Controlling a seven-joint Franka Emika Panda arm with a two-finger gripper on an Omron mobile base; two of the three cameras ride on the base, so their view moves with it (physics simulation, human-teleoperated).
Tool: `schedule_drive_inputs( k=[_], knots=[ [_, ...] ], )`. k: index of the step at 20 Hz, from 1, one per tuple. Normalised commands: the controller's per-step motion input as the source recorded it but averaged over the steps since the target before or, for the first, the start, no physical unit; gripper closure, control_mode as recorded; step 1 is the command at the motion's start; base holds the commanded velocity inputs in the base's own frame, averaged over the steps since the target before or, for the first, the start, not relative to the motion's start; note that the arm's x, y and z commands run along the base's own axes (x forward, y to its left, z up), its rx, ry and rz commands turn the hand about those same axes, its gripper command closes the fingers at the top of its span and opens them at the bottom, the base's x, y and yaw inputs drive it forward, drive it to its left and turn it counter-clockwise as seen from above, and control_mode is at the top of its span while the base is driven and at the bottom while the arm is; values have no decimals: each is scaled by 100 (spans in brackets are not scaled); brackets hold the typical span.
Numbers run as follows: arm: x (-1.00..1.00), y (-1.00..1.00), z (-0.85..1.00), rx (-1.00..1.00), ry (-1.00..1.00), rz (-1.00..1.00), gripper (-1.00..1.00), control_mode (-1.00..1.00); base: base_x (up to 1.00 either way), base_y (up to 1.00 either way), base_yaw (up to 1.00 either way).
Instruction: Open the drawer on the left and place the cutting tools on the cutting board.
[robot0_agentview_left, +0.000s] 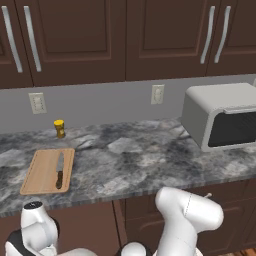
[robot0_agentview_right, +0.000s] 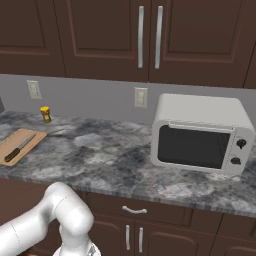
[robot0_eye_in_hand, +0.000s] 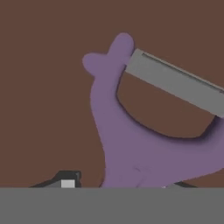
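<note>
While peeler (robot0_eye_in_hand: 131, 148) lies close before gripper (robot0_eye_in_hand: 118, 186), jaw state cannot be told; handle to be pinched squarely, blade at 2 o'clock avoided; knife (robot0_agentview_left: 59, 171) seen on board (robot0_agentview_left: 42, 172).

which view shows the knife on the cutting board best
The left base view: the knife lies in full on the cutting board, blade and dark handle distinct. The right base view catches it small and slanted near the left edge.
</note>
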Motion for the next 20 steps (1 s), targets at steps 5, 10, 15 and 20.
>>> schedule_drive_inputs(
  k=[5, 10, 15, 20],
  knots=[
    [-6, 0, 38, 0, 0, 0, 100, -100, 0, 0, 0],
    [-9, -1, 82, 0, 0, 0, 100, -100, 0, 0, 0],
    [-15, -19, 100, 0, 0, 1, 100, -100, 0, 0, 0],
    [-5, -35, 100, 0, -2, 3, 100, -100, 0, 0, 0]
  ],
)
